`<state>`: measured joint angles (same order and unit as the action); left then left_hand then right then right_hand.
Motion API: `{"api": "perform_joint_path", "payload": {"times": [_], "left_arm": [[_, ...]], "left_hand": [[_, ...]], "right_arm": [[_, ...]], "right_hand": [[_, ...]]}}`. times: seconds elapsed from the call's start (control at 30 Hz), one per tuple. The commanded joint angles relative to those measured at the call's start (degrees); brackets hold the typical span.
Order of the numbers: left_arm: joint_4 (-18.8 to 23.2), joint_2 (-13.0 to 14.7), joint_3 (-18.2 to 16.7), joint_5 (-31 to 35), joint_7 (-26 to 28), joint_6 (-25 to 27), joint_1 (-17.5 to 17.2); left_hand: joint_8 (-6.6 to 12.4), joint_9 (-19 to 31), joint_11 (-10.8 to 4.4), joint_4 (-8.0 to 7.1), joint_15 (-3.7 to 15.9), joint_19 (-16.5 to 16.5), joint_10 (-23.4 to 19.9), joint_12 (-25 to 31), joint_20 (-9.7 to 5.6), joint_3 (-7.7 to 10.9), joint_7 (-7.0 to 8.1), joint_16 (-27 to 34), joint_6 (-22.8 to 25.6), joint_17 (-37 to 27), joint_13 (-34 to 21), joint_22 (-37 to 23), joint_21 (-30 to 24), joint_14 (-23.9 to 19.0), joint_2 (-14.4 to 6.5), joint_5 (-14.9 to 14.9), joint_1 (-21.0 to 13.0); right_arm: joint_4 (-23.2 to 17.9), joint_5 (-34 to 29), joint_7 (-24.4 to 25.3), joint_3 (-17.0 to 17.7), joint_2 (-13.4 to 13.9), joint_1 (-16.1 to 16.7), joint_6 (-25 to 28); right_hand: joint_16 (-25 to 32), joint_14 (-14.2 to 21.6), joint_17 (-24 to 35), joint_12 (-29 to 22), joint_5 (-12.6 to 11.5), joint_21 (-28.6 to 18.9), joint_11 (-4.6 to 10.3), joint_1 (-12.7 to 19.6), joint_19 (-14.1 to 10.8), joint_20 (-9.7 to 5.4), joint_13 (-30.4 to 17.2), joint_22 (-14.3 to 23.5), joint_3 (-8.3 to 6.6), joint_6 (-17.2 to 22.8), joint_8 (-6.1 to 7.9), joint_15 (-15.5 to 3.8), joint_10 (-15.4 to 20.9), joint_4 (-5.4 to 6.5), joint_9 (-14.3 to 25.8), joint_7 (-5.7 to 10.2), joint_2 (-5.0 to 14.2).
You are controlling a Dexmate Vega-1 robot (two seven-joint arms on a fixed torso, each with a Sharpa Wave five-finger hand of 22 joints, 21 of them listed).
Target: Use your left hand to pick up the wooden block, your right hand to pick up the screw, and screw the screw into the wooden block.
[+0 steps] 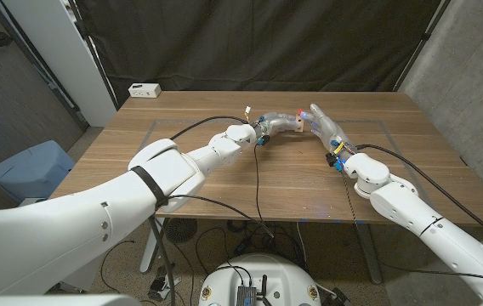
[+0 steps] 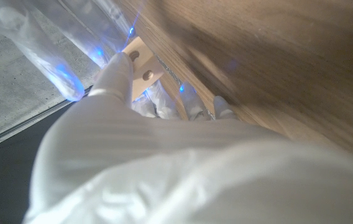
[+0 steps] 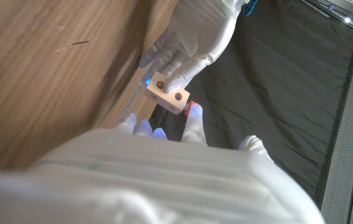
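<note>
The left hand holds the block up off the surface. The right hand meets it at the red piece sticking out of its end, fingers open; the screw itself I can't make out, so driving looks unfinished.

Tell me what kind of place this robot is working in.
Probably a lab or test workshop: a black curtain hangs behind the wooden table, bare concrete wall stands beside it, and loose cables trail underneath.

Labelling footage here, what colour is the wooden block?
Pale natural wood, the wooden block; clearest in the right wrist view.
</note>
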<state>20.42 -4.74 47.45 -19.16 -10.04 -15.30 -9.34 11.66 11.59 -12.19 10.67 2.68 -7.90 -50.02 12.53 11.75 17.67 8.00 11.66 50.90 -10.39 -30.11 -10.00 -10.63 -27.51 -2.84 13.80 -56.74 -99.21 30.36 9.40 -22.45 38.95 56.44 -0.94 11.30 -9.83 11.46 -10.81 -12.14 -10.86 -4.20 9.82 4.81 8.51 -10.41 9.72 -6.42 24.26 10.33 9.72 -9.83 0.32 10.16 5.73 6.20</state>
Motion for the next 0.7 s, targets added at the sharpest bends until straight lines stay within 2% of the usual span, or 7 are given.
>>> {"api": "perform_joint_path", "payload": {"times": [0.03,0.27,0.7], "left_arm": [[0.1,0.21,-0.08,0.29,-0.84,-2.06,-0.39],[0.19,0.3,-0.26,0.55,-1.55,-3.69,-0.69],[0.49,0.73,-0.66,1.28,-3.01,-7.35,-1.46]], "left_hand": [[0.2,0.09,-0.1,-1.81,1.65,-0.1,-0.63,0.19,0.2,2.36,-0.11,0.03,0.48,-0.19,-0.24,-0.1,-0.51,0.22,-1.75,0.33,1.13],[0.23,0.09,-0.14,-1.83,1.63,-0.1,-0.63,0.2,0.15,2.34,-0.08,0.04,0.55,-0.2,-0.25,-0.09,-0.51,0.23,-1.77,0.32,1.16],[0.2,0.09,-0.09,-1.82,1.64,-0.11,-0.69,0.23,0.2,2.33,-0.11,0.03,0.47,-0.21,-0.25,-0.1,-0.51,0.29,-1.78,0.32,1.15]], "right_arm": [[-0.75,-0.34,1.8,1.67,0.91,1.28,-0.55],[-0.83,-0.61,2.36,2.5,1.42,1.58,-0.7],[2.07,-0.58,0.32,2.31,1.12,-0.54,-1.54]], "right_hand": [[0.35,-9.64,0.13,-0.27,-0.24,-0.23,0.21,-0.15,0.3,-0.01,0.02,0.2,-0.63,0.67,0.44,-0.13,-4.59,-0.08,0.08,0.05,0.13],[0.38,-9.56,0.12,-0.26,-0.24,-0.24,0.2,-0.15,0.27,0.0,0.02,0.2,-0.66,0.7,0.43,-0.13,-4.58,-0.1,0.08,0.07,0.13],[0.29,-9.77,0.13,-0.16,-0.22,-0.19,0.27,-0.27,0.38,0.09,0.02,0.2,-0.63,0.17,0.2,0.08,-4.77,-0.11,0.08,0.14,-0.05]]}}
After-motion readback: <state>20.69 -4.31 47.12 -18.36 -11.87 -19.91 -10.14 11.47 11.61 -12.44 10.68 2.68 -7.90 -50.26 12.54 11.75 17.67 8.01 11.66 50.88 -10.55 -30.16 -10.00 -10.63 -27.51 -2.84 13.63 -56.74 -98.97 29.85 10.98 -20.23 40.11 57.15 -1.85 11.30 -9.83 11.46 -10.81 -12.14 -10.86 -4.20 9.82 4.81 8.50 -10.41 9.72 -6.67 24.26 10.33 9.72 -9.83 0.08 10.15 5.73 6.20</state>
